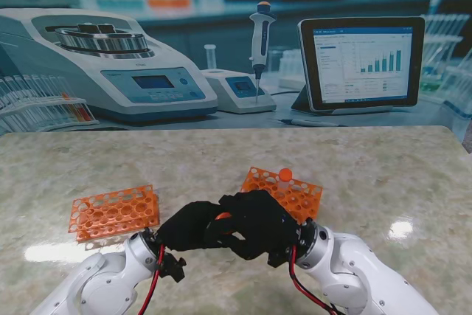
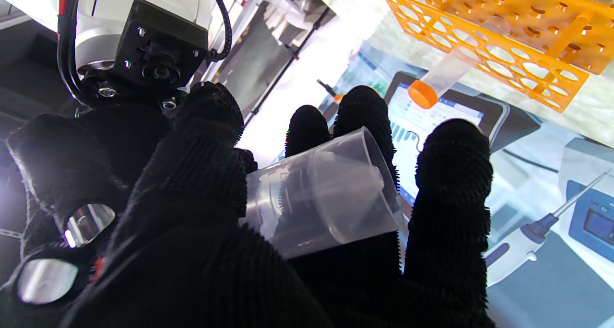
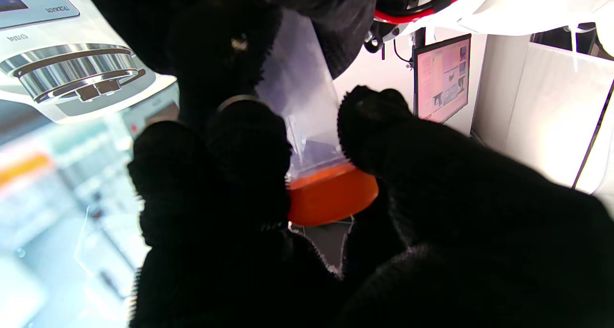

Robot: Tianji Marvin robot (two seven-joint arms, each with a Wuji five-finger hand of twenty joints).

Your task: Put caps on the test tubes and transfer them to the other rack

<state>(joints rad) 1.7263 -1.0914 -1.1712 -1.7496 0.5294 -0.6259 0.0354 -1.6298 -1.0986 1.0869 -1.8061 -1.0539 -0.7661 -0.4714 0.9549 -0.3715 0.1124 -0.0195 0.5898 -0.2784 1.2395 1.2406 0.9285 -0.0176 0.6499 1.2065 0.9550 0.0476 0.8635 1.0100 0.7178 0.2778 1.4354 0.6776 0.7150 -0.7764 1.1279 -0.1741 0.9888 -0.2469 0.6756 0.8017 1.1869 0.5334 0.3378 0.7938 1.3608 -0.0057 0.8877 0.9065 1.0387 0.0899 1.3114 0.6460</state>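
Gripping clear tube (image 2: 316, 193), left robot hand (image 1: 188, 228), right robot hand (image 1: 258, 223) pinching orange cap (image 3: 331, 196), wrist-only detail.

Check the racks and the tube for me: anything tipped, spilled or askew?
Nothing spilled. The capped tube in the right rack stands straight. The left rack sits flat. The left hand holds a clear tube; the right hand pinches the orange cap.
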